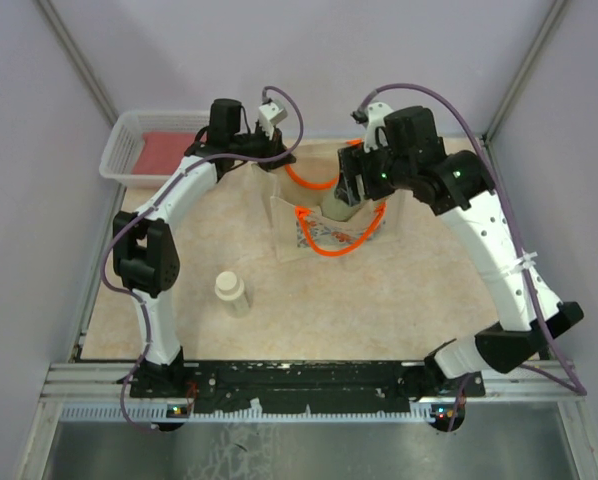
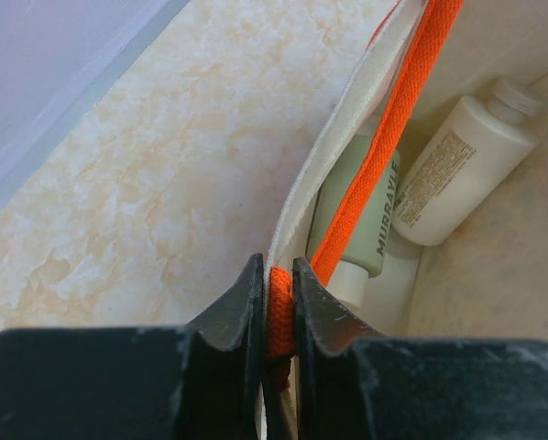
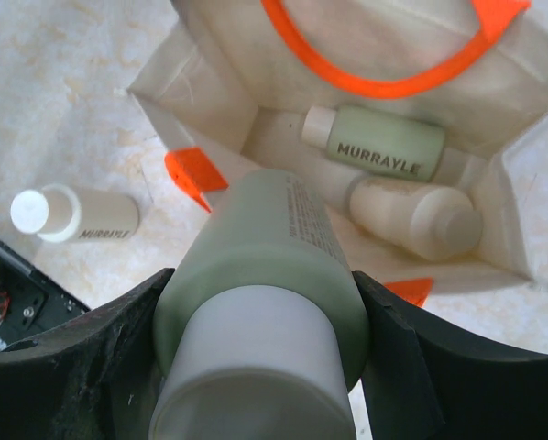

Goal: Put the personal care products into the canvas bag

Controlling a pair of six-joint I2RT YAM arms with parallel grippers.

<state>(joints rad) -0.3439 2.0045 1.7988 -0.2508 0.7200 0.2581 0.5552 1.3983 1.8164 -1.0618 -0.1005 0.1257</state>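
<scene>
The beige canvas bag (image 1: 287,228) stands open at the table's back centre. My left gripper (image 2: 277,275) is shut on its orange handle (image 2: 393,128) at the rim of the bag (image 2: 347,128). My right gripper (image 3: 263,278) is shut on a pale green bottle (image 3: 265,238), held over the bag's opening (image 3: 201,82). Inside the bag lie a second green bottle (image 3: 384,147) and a cream bottle (image 3: 416,215), both also seen in the left wrist view. Another cream bottle (image 1: 231,290) stands on the table in front of the bag, to the left.
A white mesh basket (image 1: 129,150) with a red flat item (image 1: 169,150) sits at the back left corner. Purple walls and metal posts enclose the table. The black rail with the arm bases (image 1: 299,380) runs along the near edge.
</scene>
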